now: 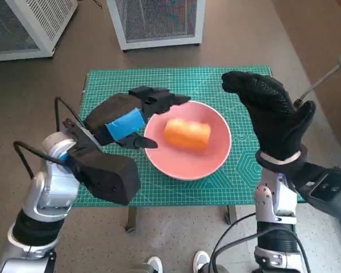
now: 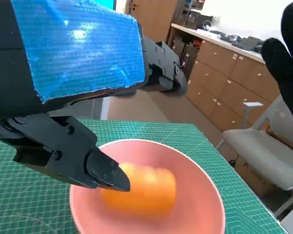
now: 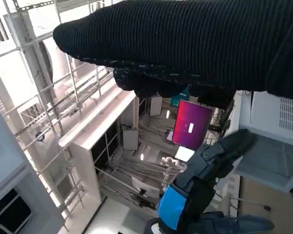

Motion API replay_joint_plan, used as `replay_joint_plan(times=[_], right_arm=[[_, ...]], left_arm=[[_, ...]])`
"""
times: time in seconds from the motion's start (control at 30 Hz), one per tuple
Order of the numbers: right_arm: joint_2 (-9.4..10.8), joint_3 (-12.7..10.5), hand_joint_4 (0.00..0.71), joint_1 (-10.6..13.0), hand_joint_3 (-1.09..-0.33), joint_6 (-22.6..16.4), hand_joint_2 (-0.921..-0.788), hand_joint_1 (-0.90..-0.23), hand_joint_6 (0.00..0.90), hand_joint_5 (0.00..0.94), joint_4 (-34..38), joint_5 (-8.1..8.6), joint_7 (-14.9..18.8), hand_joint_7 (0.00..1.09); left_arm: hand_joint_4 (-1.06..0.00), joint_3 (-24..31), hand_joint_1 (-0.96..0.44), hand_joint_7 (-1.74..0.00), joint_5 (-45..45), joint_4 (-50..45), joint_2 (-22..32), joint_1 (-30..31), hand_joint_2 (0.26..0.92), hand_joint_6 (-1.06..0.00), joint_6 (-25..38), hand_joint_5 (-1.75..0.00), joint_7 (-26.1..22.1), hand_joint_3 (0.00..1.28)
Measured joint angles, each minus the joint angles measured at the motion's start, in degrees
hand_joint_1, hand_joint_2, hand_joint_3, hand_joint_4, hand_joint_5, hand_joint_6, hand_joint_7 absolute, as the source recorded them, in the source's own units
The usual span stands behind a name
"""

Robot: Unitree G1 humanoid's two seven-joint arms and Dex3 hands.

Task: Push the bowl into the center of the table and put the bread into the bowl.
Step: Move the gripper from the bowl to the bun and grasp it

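head view: bread (image 1: 187, 133) beside left hand (image 1: 137, 114) (bowl (image 1: 216, 156))

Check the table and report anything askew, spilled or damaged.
Nothing stands out. The pink bowl sits upright on the green mat, roughly central, with the bread lying whole inside it. The left robot hand is above the bowl's rim; the right robot hand is raised, holding nothing.

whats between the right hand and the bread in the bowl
In the head view, only the pink bowl wall and rim, then green mat, separate the bread from the raised right hand.
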Motion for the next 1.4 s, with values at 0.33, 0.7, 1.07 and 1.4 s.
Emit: replay_joint_plan(times=[0.33, 0.7, 1.07, 1.4], right_arm=[[0.37, 0.2, 0.384, 0.05, -0.483, -0.2, -0.921, -0.545, 0.026, 0.004, 0.0, -0.01, -0.03, 0.63], [0.42, 0.19, 0.384, 0.29, -0.483, -0.06, -0.921, -0.545, 0.027, 0.004, -0.45, 0.0, -0.05, 0.63], [0.07, 0.01, 0.385, 0.76, -0.482, 0.15, -0.921, -0.549, 0.028, 0.004, -0.68, 0.15, -0.05, 0.62], [0.35, 0.48, 0.383, 0.75, -0.486, 0.47, -0.921, -0.544, 0.023, 0.002, -0.85, 0.11, -0.07, 0.62]], left_arm=[[-0.03, 6.05, -0.3, -0.05, -5.37, -6.85, 2.37, 3.62, 0.818, -0.14, 4.34, 0.0, -3.1, 0.0], [-0.03, 13.14, -0.27, -0.05, -8.83, -13.44, 7.99, 9.22, 0.817, -0.14, 8.33, 0.0, -5.6, 0.0], [-0.06, 23.87, -0.23, -0.05, -9.76, -19.58, 15.88, 23.89, 0.779, -0.15, 10.08, -0.01, -9.09, 0.0], [-0.13, 28.02, -0.23, -0.04, -10.28, -21.79, 16.72, 31.84, 0.76, -0.21, 5.85, -0.01, -9.17, 0.0]])
